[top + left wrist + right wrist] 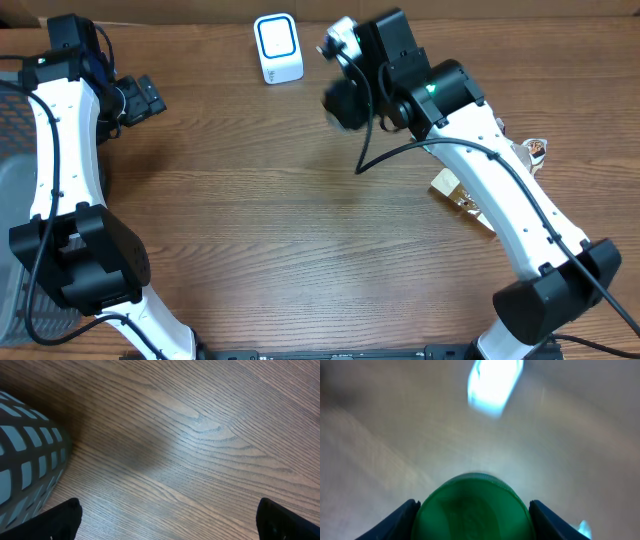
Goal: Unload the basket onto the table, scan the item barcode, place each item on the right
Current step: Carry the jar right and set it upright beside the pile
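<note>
Right wrist view: green round item [472,502] clamped in the right gripper [472,516]
It hangs near the white scanner [494,382] (a blue-white blur here); the left gripper [170,522], jaws wide apart and empty, sits well away from that scanner

The white-and-black left arm [62,150] is reaching up the left edge of the overhead frame, its black left gripper [148,98] holding its jaws spread wide near the upper left. The matching right arm [500,195] is stretching from lower right toward top centre, its right gripper [343,100] clamping what seems, through blur, a round green-topped item [472,510].
</note>
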Robot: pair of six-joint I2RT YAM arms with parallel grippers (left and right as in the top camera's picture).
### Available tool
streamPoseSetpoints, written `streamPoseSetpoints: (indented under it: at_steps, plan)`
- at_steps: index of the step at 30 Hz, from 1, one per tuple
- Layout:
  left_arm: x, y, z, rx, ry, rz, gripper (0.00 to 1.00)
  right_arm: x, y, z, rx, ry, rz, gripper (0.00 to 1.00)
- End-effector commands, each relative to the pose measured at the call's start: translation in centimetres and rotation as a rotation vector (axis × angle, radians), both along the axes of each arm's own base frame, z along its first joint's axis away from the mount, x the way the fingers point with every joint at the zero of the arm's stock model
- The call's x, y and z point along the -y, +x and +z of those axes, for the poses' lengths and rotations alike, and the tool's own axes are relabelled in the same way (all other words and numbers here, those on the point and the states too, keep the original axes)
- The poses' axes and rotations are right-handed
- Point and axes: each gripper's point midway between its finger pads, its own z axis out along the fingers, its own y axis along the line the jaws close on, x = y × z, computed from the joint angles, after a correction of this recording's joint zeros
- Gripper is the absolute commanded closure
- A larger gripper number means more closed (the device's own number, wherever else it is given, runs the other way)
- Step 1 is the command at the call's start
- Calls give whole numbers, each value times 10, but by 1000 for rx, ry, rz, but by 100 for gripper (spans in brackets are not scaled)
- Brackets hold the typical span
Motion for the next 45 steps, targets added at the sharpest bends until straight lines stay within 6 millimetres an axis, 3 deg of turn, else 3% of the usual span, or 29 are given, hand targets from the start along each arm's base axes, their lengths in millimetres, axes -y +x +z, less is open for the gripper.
streamPoseSetpoints:
  at_steps: [1,5,11,17,23,31,36,40,41,42,45]
  plan:
    - [2,0,-4,-11,6,-2,0,17,-14,-31,-165,-33,-98,66]
    - [2,0,-4,-11,6,-2,0,37,-31,-73,-301,-103,-133,63]
    - [2,0,-4,-11,6,-2,0,79,-32,-132,-382,-127,-230,62]
    - [2,0,-4,-11,6,-2,1,129,-27,-158,-416,-125,-351,71]
    - [2,0,-4,-11,6,-2,0,159,-11,-158,-381,-115,-431,65]
    - [2,0,-4,-11,6,-2,0,163,-14,-159,-394,-119,-441,58]
    - [2,0,-4,-11,6,-2,1,166,-20,-159,-414,-138,-446,38]
    - [2,0,-4,-11,6,-2,0,167,-19,-146,-408,-138,-451,19]
    - [2,0,-4,-11,6,-2,0,166,-17,-139,-401,-135,-451,13]
    - [2,0,-4,-11,6,-2,0,166,-15,-132,-390,-130,-451,0]
    - [2,0,-4,-11,6,-2,0,165,-8,-104,-337,-109,-452,0]
